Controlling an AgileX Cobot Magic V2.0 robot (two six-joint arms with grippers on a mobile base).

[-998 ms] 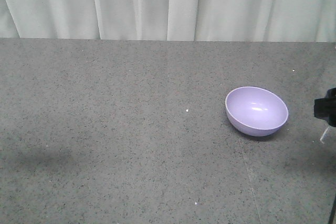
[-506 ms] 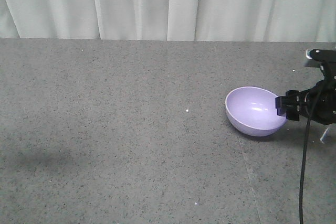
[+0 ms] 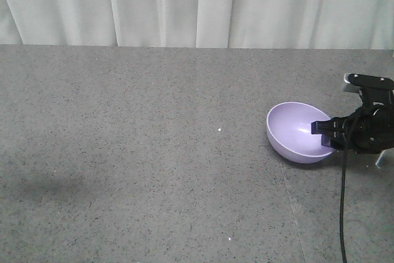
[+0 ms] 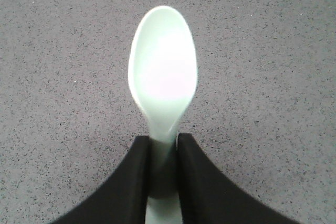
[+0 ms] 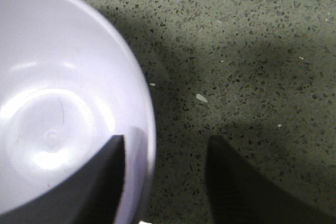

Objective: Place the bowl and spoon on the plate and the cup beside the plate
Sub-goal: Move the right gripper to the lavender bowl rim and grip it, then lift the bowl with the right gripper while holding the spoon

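The lavender bowl (image 3: 300, 131) sits on the grey table at the right; the right wrist view shows its inside and rim (image 5: 58, 103). My right gripper (image 3: 327, 135) (image 5: 167, 148) is open and straddles the bowl's right rim, one finger inside the bowl and the other outside over the table. In the left wrist view my left gripper (image 4: 164, 145) is shut on the handle of the pale mint-green spoon (image 4: 163, 69), whose oval head points away above the table. The plate and the cup are out of view. The left gripper does not appear in the front view.
A pale curtain (image 3: 197, 4) hangs along the table's far edge. A black cable (image 3: 342, 201) runs down from the right arm. A small white bracket (image 3: 380, 158) stands at the right edge. Speckled grey tabletop (image 3: 123, 152) stretches left of the bowl.
My right gripper came in from the right edge to the bowl and now has one finger inside its rim. The bowl has shifted very slightly to the right.
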